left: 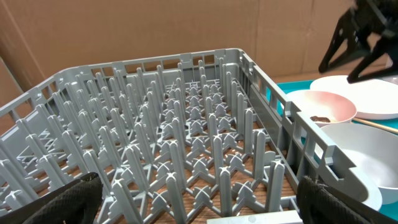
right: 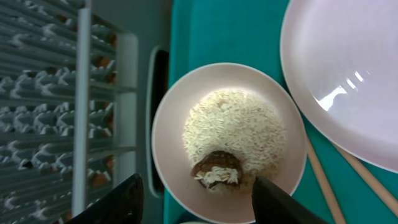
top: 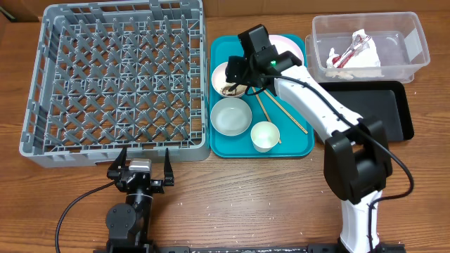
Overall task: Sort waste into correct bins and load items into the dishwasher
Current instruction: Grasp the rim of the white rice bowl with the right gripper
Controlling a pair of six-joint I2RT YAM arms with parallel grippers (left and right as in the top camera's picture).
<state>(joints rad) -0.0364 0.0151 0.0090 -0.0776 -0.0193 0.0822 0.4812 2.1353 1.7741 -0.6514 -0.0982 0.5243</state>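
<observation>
My right gripper (top: pixel 235 69) (right: pixel 196 202) is open above a white bowl (top: pixel 226 77) (right: pixel 177 118) on the teal tray (top: pixel 295 144). The bowl holds white rice (right: pixel 233 134) and a dark brown food lump (right: pixel 216 168). The round white plate (top: pixel 288 48) (right: pixel 348 74) lies beside it. A second white bowl (top: pixel 230 116), a small white cup (top: pixel 265 135) and two wooden chopsticks (top: pixel 288 114) share the tray. The crumpled white-and-red wrapper (top: pixel 355 53) lies in the clear tub (top: pixel 415 49). The black tray (top: pixel 383 105) is in front of it. My left gripper (top: pixel 144 169) (left: pixel 199 199) is open at the grey dish rack's (top: pixel 116 77) (left: pixel 186 124) front edge.
The dish rack's near wall stands right in front of my left gripper. The right arm (top: pixel 316 105) stretches across the teal tray's right side. Bare wooden tabletop (top: pixel 246 204) lies in front of the tray and rack.
</observation>
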